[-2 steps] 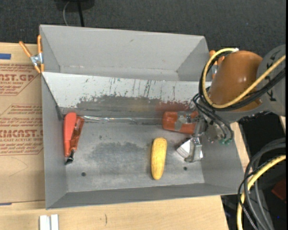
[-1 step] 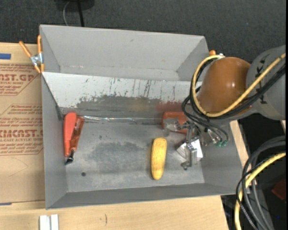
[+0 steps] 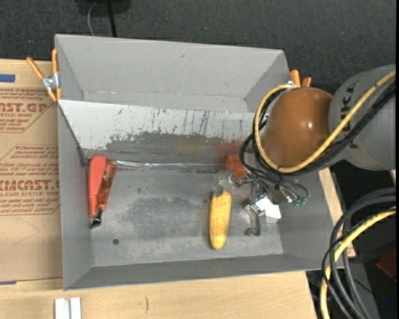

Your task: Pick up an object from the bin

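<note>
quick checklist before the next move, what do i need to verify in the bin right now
1. Is the yellow banana-shaped toy lying free on the floor of the grey metal bin: ok.
2. Is the hand centred over that toy: not ok, it sits just to the toy's right.
3. Is the long red-orange tool out of the way: ok, it lies by the left wall.
4. Is the small orange thing near the back wall identified: cannot tell, the arm's cables partly hide it.
</note>
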